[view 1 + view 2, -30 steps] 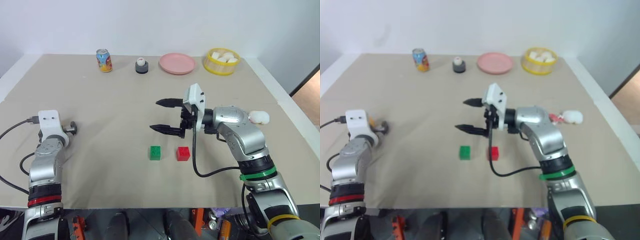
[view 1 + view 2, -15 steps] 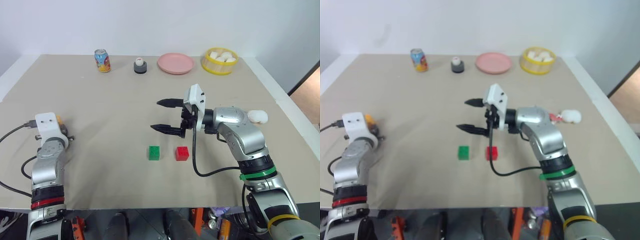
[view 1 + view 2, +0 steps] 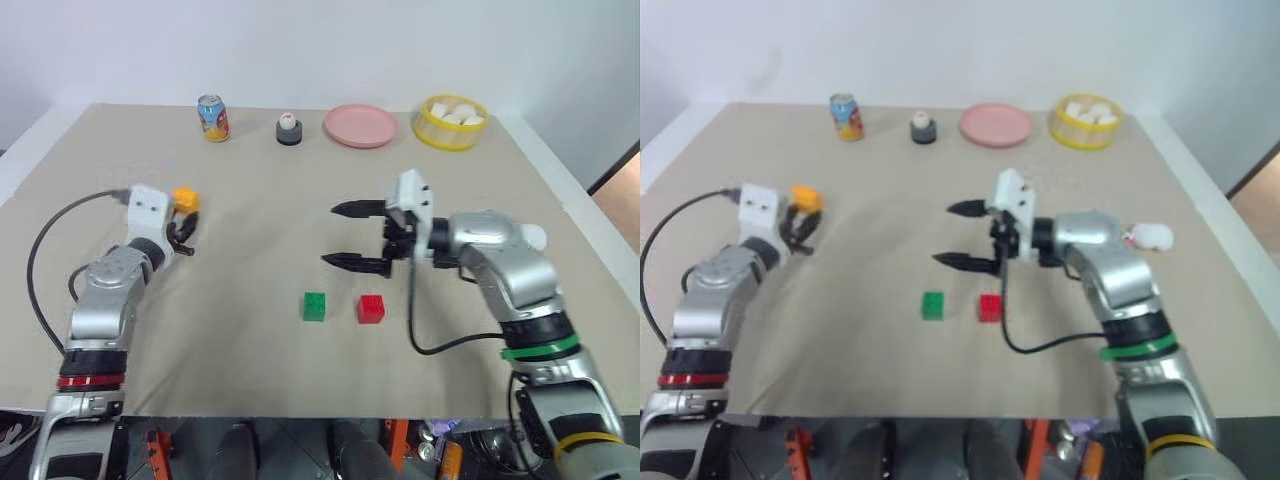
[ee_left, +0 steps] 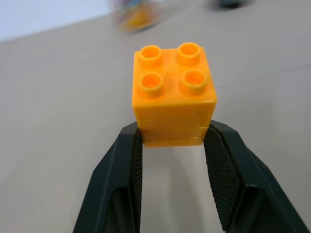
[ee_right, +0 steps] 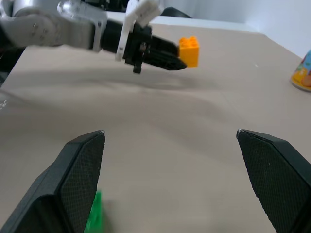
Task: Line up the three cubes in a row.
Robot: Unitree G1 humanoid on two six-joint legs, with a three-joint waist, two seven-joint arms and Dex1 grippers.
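Observation:
An orange-yellow cube (image 3: 184, 198) hangs above the table at the left, with my left gripper (image 3: 183, 212) shut on its lower sides; in the left wrist view the cube (image 4: 172, 92) sits stud-side up between the black fingers (image 4: 221, 170). The green cube (image 3: 314, 306) and the red cube (image 3: 370, 308) rest side by side on the tan table near the front middle, a small gap between them. Just behind them my right gripper (image 3: 330, 234) hovers wide open and empty, pointing left toward the held cube (image 5: 188, 51).
Along the far edge stand a soda can (image 3: 212, 118), a small dark holder with a white ball (image 3: 288, 129), a pink plate (image 3: 360, 126) and a yellow basket (image 3: 450, 121). A white plush toy (image 3: 535, 237) lies behind my right arm.
My left gripper has shut on the orange-yellow cube, lifted it off the table and swung it up and to the right. The right gripper stays open. The camera has shifted a little.

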